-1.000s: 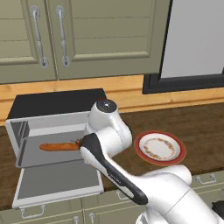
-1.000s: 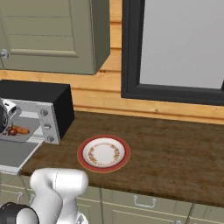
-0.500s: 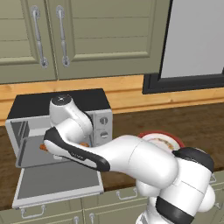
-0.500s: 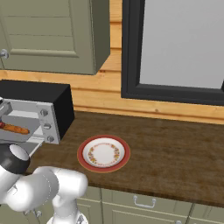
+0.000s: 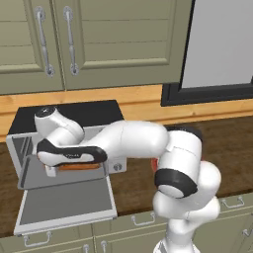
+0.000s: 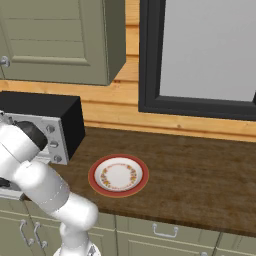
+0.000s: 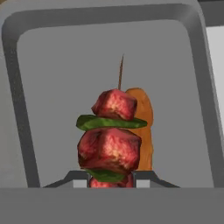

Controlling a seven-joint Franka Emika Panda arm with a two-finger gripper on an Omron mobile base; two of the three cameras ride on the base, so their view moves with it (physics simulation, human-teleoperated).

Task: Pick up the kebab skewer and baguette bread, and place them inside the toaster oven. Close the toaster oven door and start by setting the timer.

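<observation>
Arm swung left into toaster oven point(image 5: 69, 128), claw point(image 7: 111, 178) gripping red-chunked, green-layered kebab skewer point(image 7: 111, 140)

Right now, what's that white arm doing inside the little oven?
The robot arm is reaching into the open toaster oven, whose door hangs down flat in front. Its gripper has the jaws shut on the kebab skewer, held over the grey oven tray. The baguette bread already lies on that tray, just behind the skewer. Out on the wooden counter, the red-rimmed plate has no food on it. The door is not yet closed.
</observation>
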